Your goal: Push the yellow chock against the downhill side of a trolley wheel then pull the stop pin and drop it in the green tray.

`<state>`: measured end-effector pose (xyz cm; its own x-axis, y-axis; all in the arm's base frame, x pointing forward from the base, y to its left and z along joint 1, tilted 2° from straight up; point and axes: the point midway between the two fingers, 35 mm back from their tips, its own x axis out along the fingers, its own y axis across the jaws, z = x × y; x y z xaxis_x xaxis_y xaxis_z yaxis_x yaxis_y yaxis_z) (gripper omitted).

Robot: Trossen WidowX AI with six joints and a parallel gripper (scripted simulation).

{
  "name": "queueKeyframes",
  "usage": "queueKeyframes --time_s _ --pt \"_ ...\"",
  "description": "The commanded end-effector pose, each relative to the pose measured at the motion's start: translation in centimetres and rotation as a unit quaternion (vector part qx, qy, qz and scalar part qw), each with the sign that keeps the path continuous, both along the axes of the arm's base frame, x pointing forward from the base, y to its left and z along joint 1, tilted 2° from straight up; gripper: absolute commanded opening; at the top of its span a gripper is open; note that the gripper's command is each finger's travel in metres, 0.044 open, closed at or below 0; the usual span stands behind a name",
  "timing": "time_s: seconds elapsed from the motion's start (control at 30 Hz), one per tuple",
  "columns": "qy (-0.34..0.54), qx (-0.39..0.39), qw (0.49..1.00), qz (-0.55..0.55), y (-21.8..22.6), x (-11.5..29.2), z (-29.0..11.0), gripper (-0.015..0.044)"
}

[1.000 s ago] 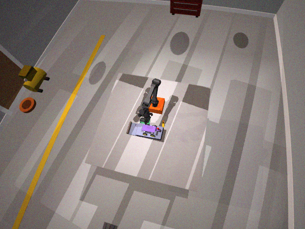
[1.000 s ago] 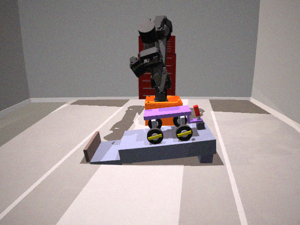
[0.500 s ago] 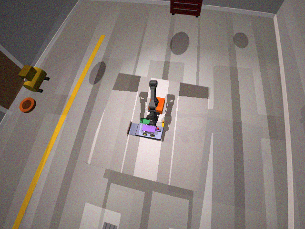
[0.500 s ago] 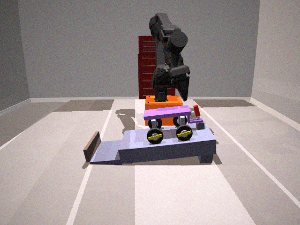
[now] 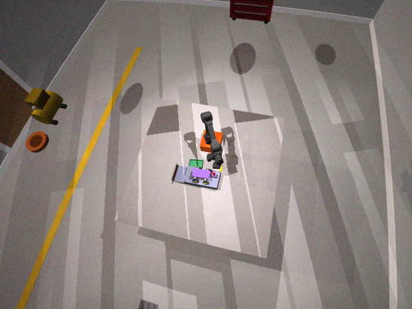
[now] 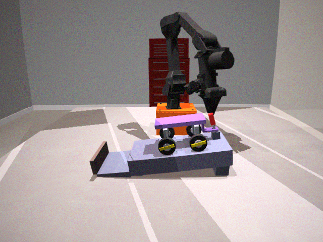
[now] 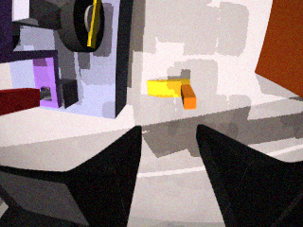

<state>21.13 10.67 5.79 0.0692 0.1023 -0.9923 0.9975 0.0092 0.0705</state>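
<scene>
The purple trolley (image 6: 179, 120) (image 5: 199, 172) stands on the lavender ramp (image 6: 182, 155) (image 5: 181, 174) (image 7: 101, 89). The red-headed stop pin (image 6: 211, 118) (image 7: 19, 100) sits in its block at the trolley's uphill end. The yellow chock (image 7: 166, 87) with its orange handle (image 7: 188, 96) lies on the floor beside the ramp's uphill end, on the robot's side. The ramp hides it in the exterior view. My gripper (image 7: 169, 130) (image 6: 211, 110) (image 5: 217, 163) is half open and empty. It points down behind the pin, with the chock a little ahead of the fingertips. A trolley wheel (image 7: 82, 18) shows at the upper left of the wrist view.
The green tray (image 5: 196, 163) lies on the floor behind the ramp. The robot's orange base (image 6: 161, 112) (image 7: 287, 26) stands close behind the trolley. A brown end board (image 6: 99, 157) closes the ramp's low end. A red tool cabinet (image 6: 156, 70) stands at the back wall.
</scene>
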Motion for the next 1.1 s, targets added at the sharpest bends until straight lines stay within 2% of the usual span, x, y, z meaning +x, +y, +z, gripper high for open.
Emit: queueKeyframes --time_s 0.0,0.23,0.6,1.07 --pt "0.025 -0.028 0.999 0.018 0.9 -1.3 -0.5 0.019" --pt "0.042 -0.049 0.997 0.034 1.5 -2.3 -1.2 0.019" --pt "0.042 -0.049 0.997 0.034 1.5 -2.4 -5.3 0.019" --pt "0.042 -0.049 0.997 0.034 1.6 -2.4 -6.9 0.019"
